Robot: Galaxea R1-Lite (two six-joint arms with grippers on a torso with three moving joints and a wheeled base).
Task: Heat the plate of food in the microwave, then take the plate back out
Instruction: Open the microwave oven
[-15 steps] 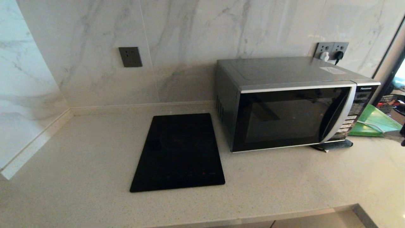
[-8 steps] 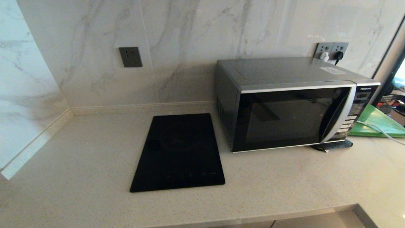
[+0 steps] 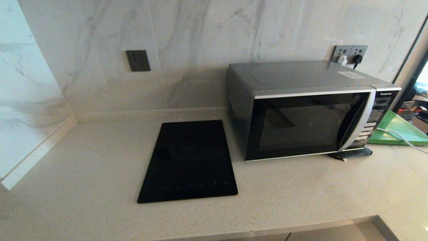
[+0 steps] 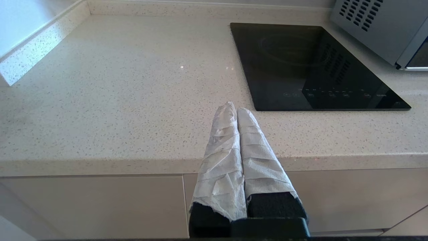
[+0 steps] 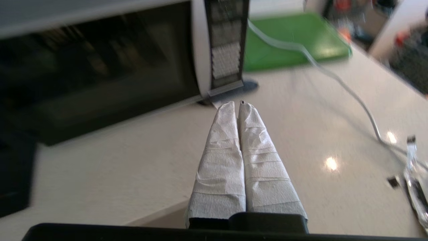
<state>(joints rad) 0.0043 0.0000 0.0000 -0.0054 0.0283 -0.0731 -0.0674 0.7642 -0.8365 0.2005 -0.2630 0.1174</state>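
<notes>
Bright, even light (right wrist view blurred)

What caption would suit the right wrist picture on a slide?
Right hand, shut and empty, over the counter before the closed microwave; green board and white cable beyond.

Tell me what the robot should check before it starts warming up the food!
1. Microwave door shut: ok, needs opening first.
2. Plate of food found: not ok, no view shows it.
3. Left gripper free: ok, shut on nothing, low before the counter edge.
4. Right gripper free: ok, shut on nothing, over the counter near the button panel.
5. White cable out of the way: cannot tell, it trails across the counter beside the right gripper.
6. Microwave plugged in: cannot tell.
</notes>
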